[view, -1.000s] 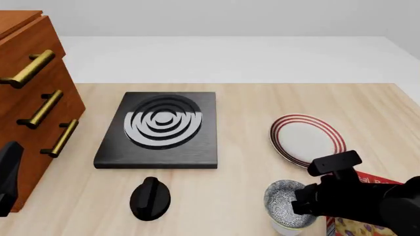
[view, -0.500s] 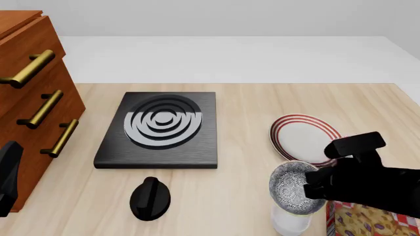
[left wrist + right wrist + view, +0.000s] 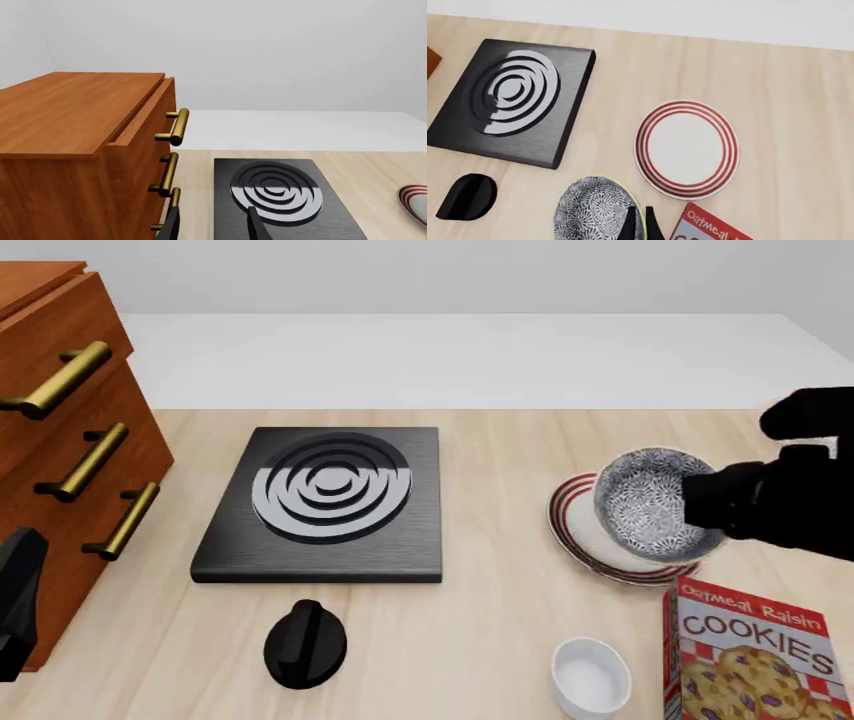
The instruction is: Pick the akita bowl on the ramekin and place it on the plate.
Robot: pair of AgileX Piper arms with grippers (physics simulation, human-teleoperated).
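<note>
While pinched by its rim in the right jaws, the akita bowl point(image 3: 650, 502) hangs tilted.

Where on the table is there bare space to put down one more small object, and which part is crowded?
Bare wood lies between the black stove block with grey rings and the red-ringed white plate, and beyond both toward the table's far edge. The near right corner is crowded: plain white ramekin, cookie box, and the right gripper holding the speckled bowl above the plate.
</note>
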